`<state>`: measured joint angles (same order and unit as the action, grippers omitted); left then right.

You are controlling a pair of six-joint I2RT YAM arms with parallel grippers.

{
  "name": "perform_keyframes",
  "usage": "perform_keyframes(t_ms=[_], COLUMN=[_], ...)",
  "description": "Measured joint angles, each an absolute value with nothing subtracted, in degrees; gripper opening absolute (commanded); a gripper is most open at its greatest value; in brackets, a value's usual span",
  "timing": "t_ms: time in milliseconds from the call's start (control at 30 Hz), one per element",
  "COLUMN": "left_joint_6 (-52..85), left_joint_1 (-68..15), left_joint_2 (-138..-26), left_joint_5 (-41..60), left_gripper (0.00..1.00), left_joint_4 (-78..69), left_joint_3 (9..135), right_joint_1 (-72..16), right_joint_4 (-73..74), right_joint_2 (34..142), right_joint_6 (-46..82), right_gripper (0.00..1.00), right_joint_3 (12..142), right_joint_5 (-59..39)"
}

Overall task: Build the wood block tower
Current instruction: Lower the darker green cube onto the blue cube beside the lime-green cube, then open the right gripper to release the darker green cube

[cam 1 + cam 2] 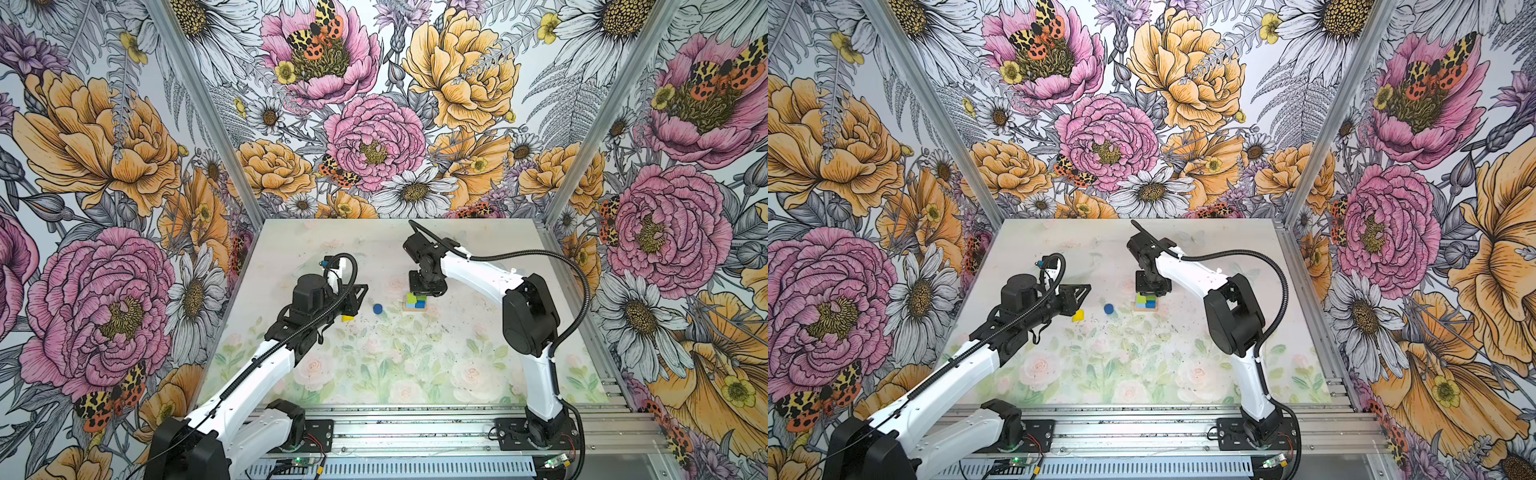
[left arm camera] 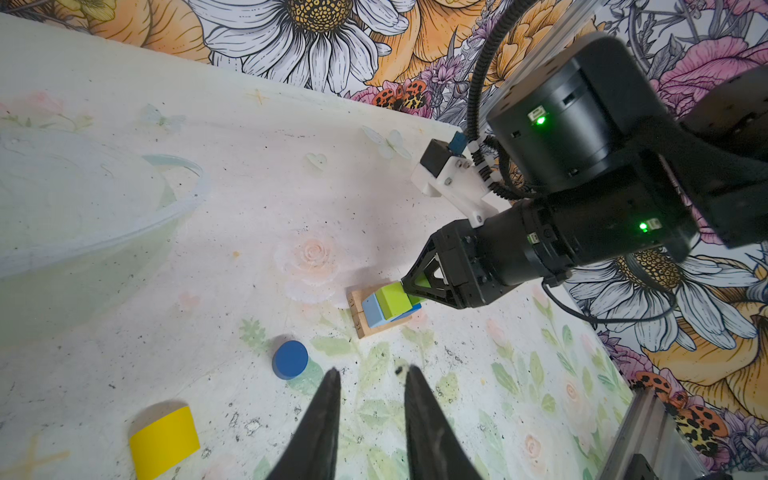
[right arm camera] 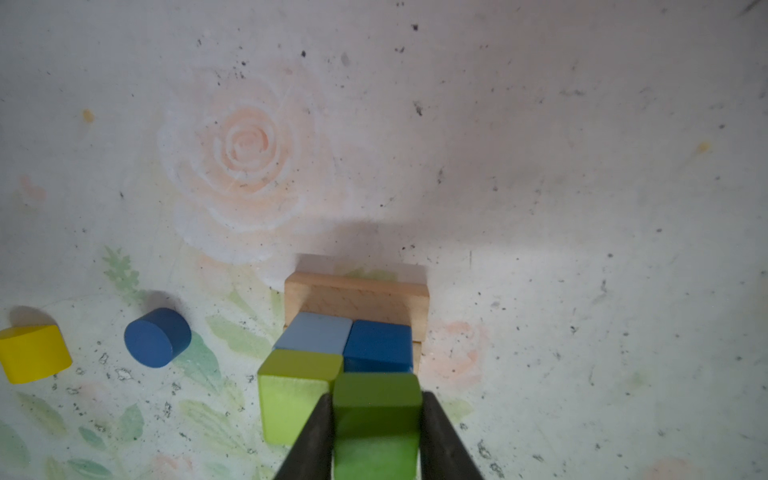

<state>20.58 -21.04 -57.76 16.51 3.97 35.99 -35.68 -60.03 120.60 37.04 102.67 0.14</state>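
Tan bars — end faces pencilled, perhaps "31" — blurred.

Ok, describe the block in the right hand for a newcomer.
Near the middle of the table, a block stack sits on tan bars. The right hand grips its dark green cube, darker than the lime cube beside it.

Bright, even overhead light. Soft shadows beside the blue wooden cylinder and yellow wooden half-round. Wrist views bend at edges; dark green wooden cube blurs.
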Motion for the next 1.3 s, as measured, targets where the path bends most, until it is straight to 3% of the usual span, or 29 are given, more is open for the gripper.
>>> perform_keyframes(t_ms=[1167,1233,1300], left_joint_6=[20.6,20.6,20.5], left_joint_1=[-21.3,-21.6,-22.7], left_joint_2=[-57.8,-57.9,-58.7], left_joint_5=[16.5,16.5,16.5], left_gripper=[0.28,0.27,0.24], left_joint_4=[4.1,4.5,5.0], left_joint_3=[36.0,36.4,37.6], right_joint_1=[-35.7,-35.6,-35.2], right_joint_4=[-60.2,-60.2,-60.2], right_joint_2=[117.1,115.2,113.1], right_joint_6=[37.2,37.1,36.7], right_gripper=[0.41,0.40,0.32], right_joint_3=[102.7,102.7,102.7], right_joint_5=[1.0,1.5,1.9])
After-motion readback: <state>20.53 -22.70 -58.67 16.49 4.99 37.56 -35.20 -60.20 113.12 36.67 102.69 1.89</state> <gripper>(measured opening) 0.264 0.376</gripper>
